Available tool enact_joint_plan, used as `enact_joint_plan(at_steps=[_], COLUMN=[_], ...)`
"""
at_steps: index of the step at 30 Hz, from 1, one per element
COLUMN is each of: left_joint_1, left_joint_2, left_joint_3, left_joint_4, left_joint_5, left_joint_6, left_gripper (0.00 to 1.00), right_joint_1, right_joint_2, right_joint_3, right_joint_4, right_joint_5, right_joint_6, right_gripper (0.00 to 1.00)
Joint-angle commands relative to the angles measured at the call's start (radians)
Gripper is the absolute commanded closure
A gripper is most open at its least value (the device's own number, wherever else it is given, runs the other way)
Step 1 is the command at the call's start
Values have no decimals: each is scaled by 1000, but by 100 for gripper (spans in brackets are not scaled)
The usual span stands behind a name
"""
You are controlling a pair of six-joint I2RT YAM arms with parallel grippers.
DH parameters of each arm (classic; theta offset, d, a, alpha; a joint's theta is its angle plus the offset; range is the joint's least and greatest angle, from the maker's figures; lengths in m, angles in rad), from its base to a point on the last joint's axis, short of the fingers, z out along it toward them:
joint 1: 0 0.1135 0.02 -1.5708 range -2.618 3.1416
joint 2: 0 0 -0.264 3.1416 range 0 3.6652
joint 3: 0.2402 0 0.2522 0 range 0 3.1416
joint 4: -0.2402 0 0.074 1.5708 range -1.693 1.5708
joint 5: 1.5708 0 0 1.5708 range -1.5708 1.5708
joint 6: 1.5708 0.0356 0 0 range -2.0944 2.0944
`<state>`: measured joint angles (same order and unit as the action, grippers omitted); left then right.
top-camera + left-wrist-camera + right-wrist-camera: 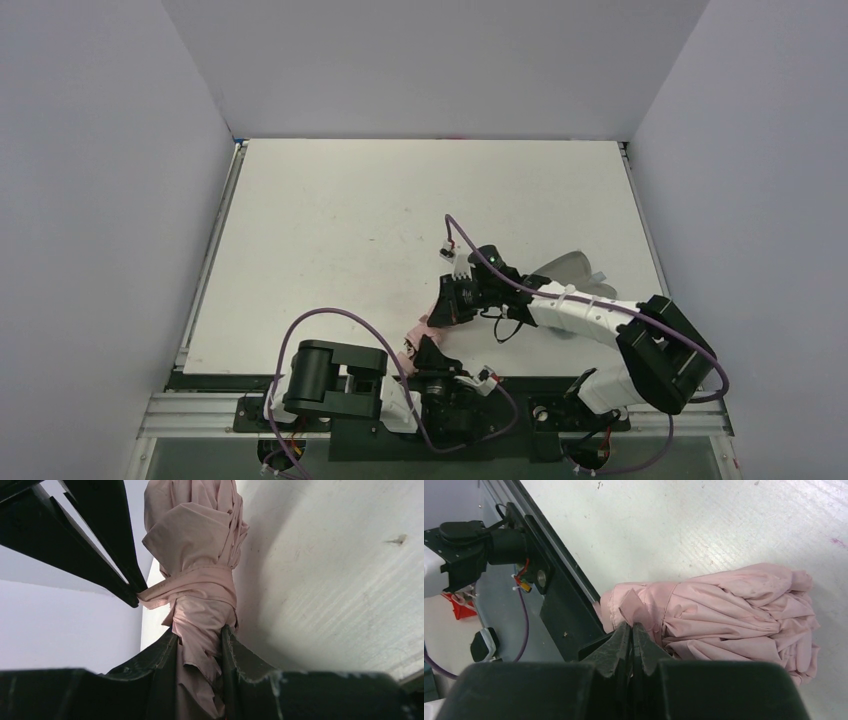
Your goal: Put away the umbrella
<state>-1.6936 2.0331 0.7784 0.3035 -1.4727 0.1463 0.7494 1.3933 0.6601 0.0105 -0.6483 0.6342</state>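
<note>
The umbrella is folded into a pale pink bundle near the table's front edge. My left gripper is shut on one end of it; in the left wrist view the fabric runs up from between the jaws of the gripper. A pink strap is wound round the bundle. My right gripper is shut on the strap's loose end. In the right wrist view the gripper pinches that tab beside the crumpled canopy. The handle and shaft are hidden.
A pale oblong object lies on the white table, partly behind the right arm. Grey walls stand on three sides. The black front rail runs along the near edge. The left arm's body is close to the right gripper.
</note>
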Motion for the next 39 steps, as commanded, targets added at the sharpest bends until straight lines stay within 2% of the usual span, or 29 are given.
enact_joint_plan(at_steps=[1, 9, 14, 27, 34, 39], left_joint_1=[-18, -20, -20, -18, -18, -15], left_joint_2=[27, 28, 26, 38, 43, 42], left_joint_3=[7, 8, 6, 11, 17, 18], left_joint_4=[51, 72, 70, 68, 47, 48], left_joint_5=[246, 240, 240, 246, 252, 252], left_joint_6=[7, 28, 25, 22, 7, 7], left_gripper=[100, 100, 100, 100, 100, 100], right_joint_1=[37, 33, 34, 65, 65, 65], right_joint_2=[-25, 25, 75, 186, 66, -5], right_joint_3=[131, 190, 222, 221, 215, 188], right_joint_4=[121, -88, -147, -92, -92, 2], right_joint_5=[11, 227, 272, 132, 120, -6], right_joint_6=[-49, -132, -168, -194, -170, -106], right_gripper=[100, 100, 100, 100, 100, 100])
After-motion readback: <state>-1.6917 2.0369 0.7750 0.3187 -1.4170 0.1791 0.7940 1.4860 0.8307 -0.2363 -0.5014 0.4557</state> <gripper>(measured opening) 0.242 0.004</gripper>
